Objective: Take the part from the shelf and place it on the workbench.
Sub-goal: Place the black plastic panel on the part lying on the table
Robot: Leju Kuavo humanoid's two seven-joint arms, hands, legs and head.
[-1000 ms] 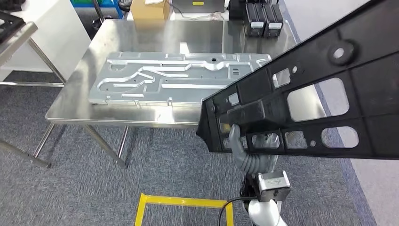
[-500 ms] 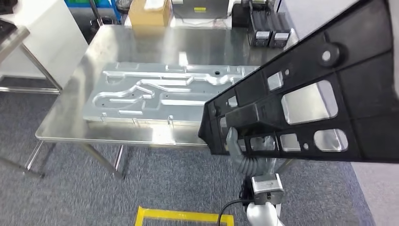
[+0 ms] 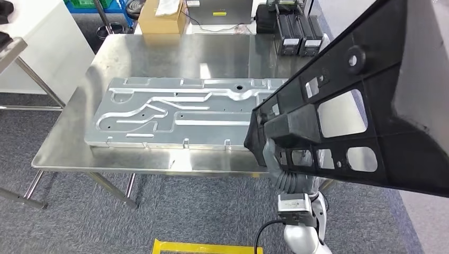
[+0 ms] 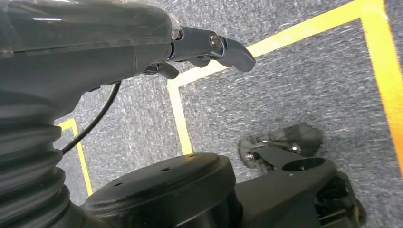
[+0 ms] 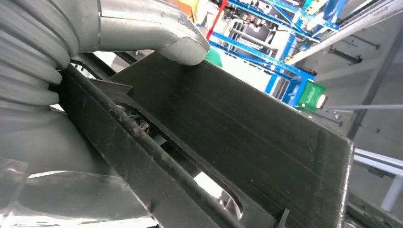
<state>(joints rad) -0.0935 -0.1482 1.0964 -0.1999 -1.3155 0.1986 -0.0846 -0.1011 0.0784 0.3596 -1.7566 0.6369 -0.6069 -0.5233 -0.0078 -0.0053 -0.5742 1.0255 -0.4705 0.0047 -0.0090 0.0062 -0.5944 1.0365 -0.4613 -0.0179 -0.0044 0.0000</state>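
Fingers [image 3: 266, 153] of my right hand [image 3: 275, 161] grip the black part [image 3: 360, 106] near its left end, held above the workbench [image 3: 174, 53] and its right edge; stiff, long, probably tip-prone. Right wrist: thumb [image 5: 157, 40] presses its flat face. Left wrist: left hand [image 4: 199, 45] hangs loosely curled, holding nothing.

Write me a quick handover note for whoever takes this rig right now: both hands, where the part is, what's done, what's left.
Right hand: grips the black part at its lower end, thumb pressed on its flat face; the part is up in the air, tilted, at the workbench's right end.
Left hand: holds nothing, hangs over the carpet with yellow floor tape.
Workbench: a silver metal panel already lies on it.
Done: part is in hand and brought to the workbench.
Left: set it down on the workbench and let go.
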